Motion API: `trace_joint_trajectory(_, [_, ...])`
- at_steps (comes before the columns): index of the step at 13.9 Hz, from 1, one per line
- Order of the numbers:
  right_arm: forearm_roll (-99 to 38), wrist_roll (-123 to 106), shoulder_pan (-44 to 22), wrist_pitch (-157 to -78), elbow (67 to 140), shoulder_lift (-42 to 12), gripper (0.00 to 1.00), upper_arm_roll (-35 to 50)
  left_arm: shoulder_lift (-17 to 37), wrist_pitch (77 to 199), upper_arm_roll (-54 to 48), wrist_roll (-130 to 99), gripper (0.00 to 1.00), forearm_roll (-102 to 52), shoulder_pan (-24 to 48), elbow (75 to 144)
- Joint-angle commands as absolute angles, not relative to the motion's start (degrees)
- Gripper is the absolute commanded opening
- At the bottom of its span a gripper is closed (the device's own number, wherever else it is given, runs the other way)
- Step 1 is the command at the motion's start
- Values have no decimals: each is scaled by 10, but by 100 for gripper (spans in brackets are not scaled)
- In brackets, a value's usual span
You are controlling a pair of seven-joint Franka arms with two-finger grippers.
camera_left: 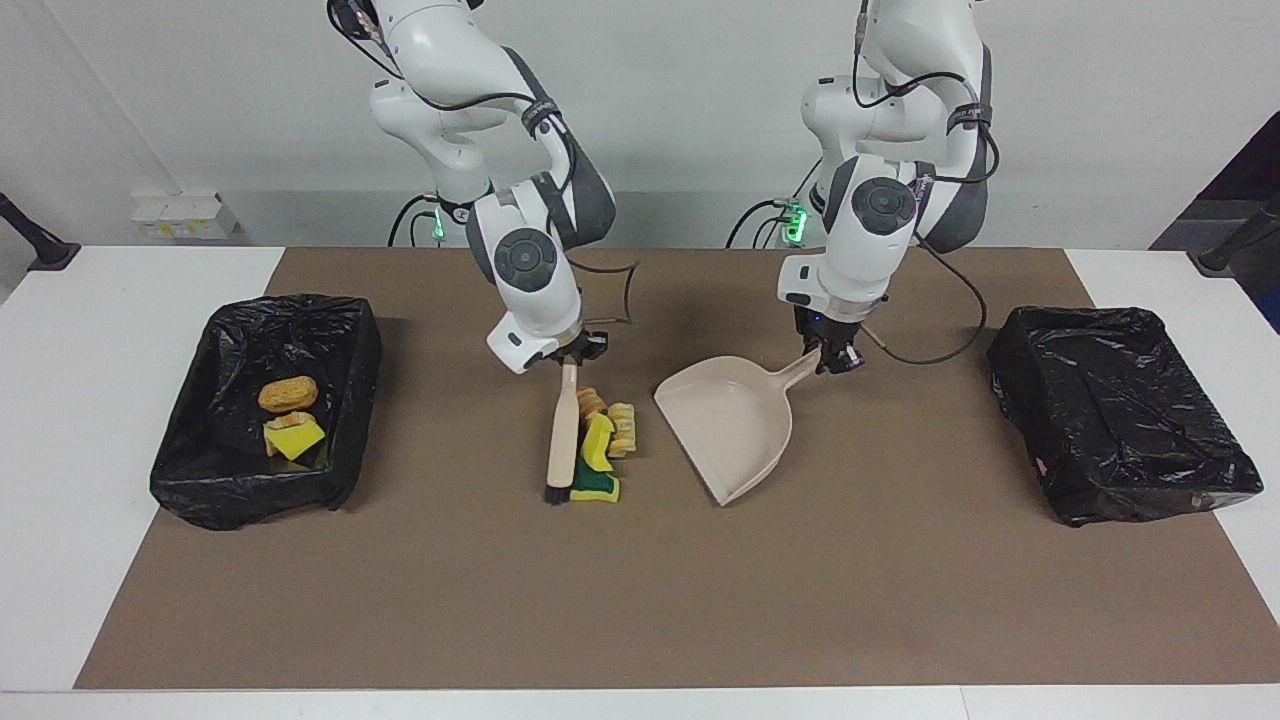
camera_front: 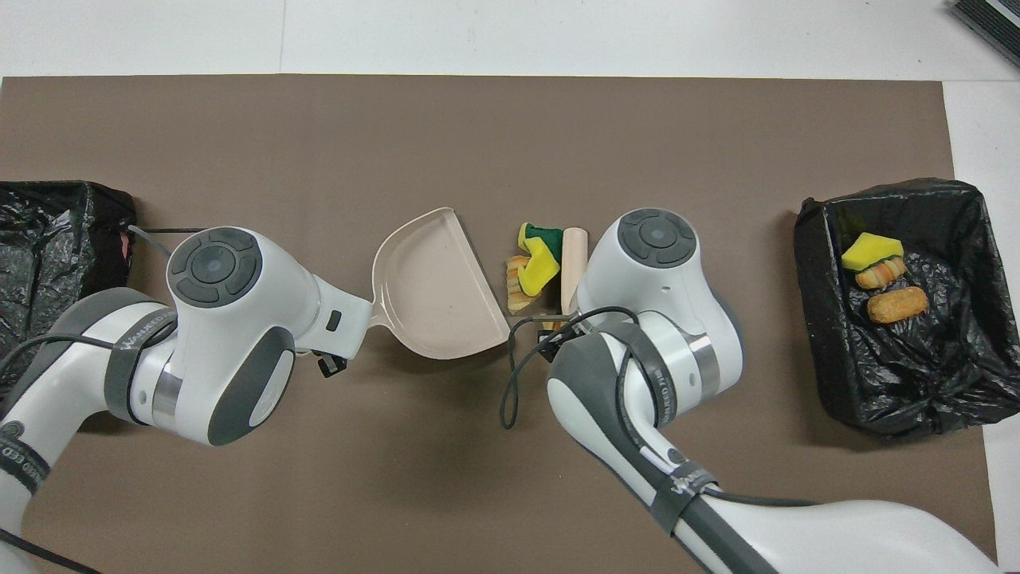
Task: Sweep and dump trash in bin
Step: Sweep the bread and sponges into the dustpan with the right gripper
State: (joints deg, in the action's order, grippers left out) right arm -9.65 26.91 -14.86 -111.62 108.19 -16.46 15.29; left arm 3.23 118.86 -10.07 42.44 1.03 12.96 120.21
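Several scraps of trash [camera_left: 605, 440], yellow and green-yellow sponge pieces and tan bread-like lumps, lie in a pile mid-mat, also in the overhead view [camera_front: 532, 267]. My right gripper [camera_left: 570, 362] is shut on the handle of the beige brush [camera_left: 562, 435]. The brush lies beside the pile on the right arm's side, with its black bristles [camera_left: 556, 493] at the mat. My left gripper [camera_left: 828, 355] is shut on the handle of the beige dustpan [camera_left: 735, 425]. The pan's mouth faces the pile across a small gap. Three more scraps [camera_left: 290, 415] lie in the black-bagged bin [camera_left: 345, 330] at the right arm's end.
A second black-bagged bin [camera_left: 1120, 410] stands at the left arm's end of the table. A brown mat [camera_left: 640, 600] covers the table's middle, with white table [camera_left: 60, 450] at both ends. Loose cables [camera_left: 620, 285] lie near the arm bases.
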Motion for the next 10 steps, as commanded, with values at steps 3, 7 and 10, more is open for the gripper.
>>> trace_joint_trajectory(3, [-134,317,-231,-1128,1094,-149,0,155,17,1202,-93,420,0,4,138,1217])
trace_joint_trajectory(7, [-141,335,-278,-1134,1082,-143,0,155,17,1202,-93,420,0,4,137,1217])
trace_joint_trajectory(10, [-142,328,-261,-1101,1079,-113,0,154,17,1202,-93,408,0,4,137,1216])
